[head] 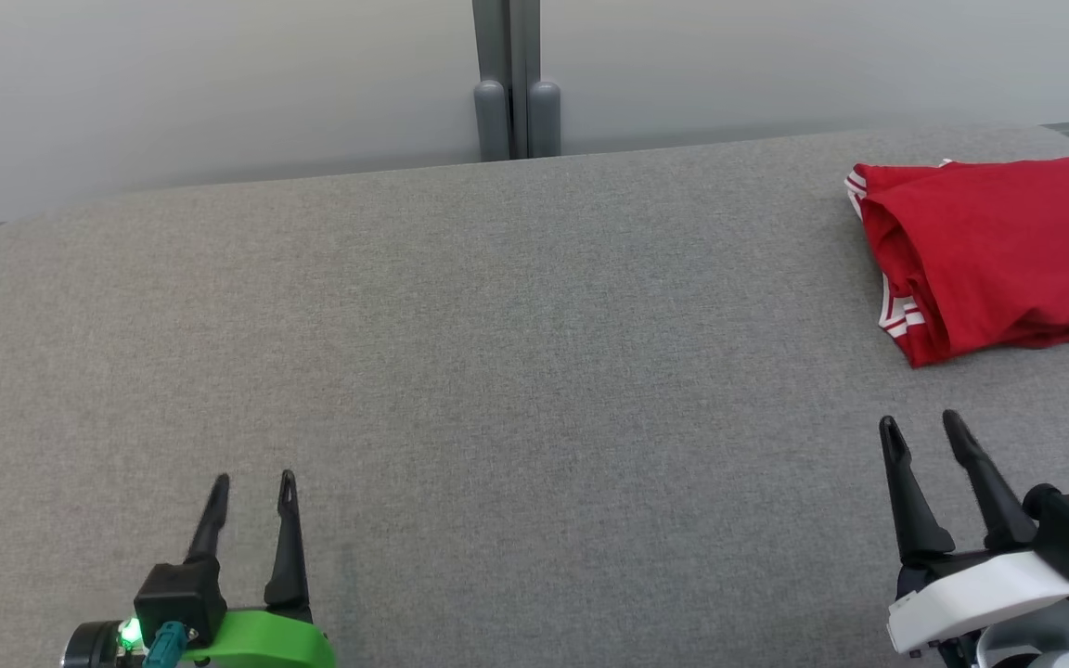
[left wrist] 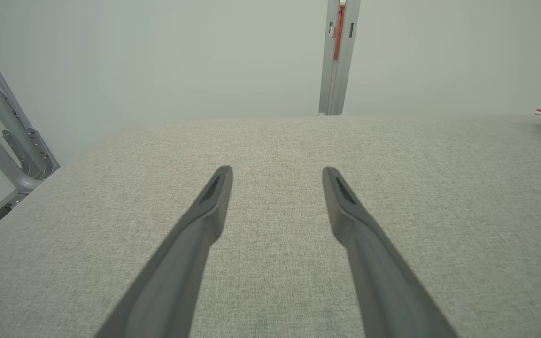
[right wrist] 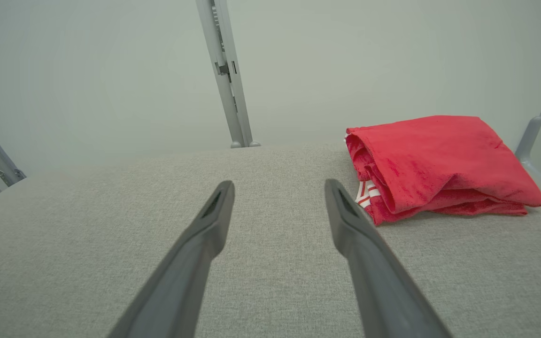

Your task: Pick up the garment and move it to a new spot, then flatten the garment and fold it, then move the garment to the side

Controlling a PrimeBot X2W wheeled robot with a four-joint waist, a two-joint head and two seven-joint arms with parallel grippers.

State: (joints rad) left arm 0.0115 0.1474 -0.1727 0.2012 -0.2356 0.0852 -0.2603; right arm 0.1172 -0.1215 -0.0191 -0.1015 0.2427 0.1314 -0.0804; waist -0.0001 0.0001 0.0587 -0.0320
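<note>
Garment point(head: 998, 250), left tool point(head: 254, 478), right tool point(head: 920, 420), seemingly hovering

The garment point(head: 998, 250) lies on the table point(head: 497, 371) at its far right, ahead of the right pincer point(head: 920, 419).

garment point(head: 998, 250) | red, white-striped trim | folded, lying flat | far right of grey surface

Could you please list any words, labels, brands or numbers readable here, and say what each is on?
None can be read.
The red garment has white stripes along an edge but no visible lettering; the grey table, the left gripper and the right gripper bear no legible marks.
</note>
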